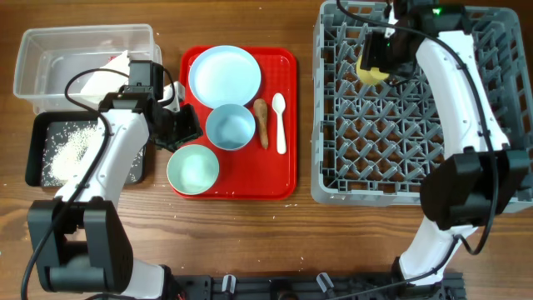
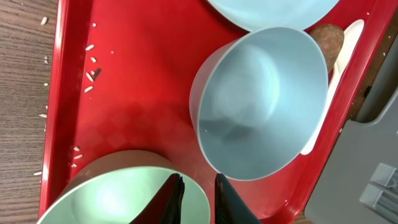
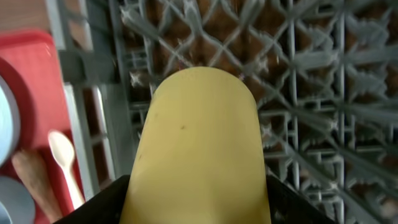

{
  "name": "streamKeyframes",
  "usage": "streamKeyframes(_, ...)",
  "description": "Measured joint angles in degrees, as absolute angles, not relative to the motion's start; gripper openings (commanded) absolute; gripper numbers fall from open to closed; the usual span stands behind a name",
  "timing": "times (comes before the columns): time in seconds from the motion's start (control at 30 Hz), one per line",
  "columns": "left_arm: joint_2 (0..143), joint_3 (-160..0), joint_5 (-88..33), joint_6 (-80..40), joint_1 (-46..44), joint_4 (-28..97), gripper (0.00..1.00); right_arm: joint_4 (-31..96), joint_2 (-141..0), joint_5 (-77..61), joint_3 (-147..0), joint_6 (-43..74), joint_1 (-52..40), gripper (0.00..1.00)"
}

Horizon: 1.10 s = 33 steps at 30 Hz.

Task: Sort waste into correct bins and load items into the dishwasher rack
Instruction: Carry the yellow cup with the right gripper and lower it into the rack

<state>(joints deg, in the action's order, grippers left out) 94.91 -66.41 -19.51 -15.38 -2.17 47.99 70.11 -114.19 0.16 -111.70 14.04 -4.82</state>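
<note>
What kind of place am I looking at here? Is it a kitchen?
Probably a robot test bench staged for kitchen clean-up, not a real kitchen. Two robot arms stand at a wooden table with a grey dishwasher rack, a red tray of dishes, a clear tub and a black tray.

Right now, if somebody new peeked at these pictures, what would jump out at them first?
Probably the bright red tray in the middle of the table, carrying a pale plate, a blue bowl and a green bowl. Next comes the big grey rack on the right, where the right gripper holds a yellow cup over it.
</note>
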Motion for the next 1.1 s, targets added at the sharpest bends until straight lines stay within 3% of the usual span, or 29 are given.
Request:
streamKeyframes(0.3,94.91,-66.41,-19.51,-15.38,-2.17,48.18,0.19,91.05,-114.10,-0.43,-112.60,14.04,-5.52,0.54)
streamKeyframes(0.57,94.91,-66.46,-19.51,-15.38,-2.17,51.46,0.18,92.14,-113.23,-4.73,-104.95,13.91,-13.02,0.55)
streamKeyframes(1.1,94.91,-66.46,-19.49,-15.35,-2.17,51.81,0.19,91.85,-105.80,-4.14,-100.05,14.11,-11.79,0.56)
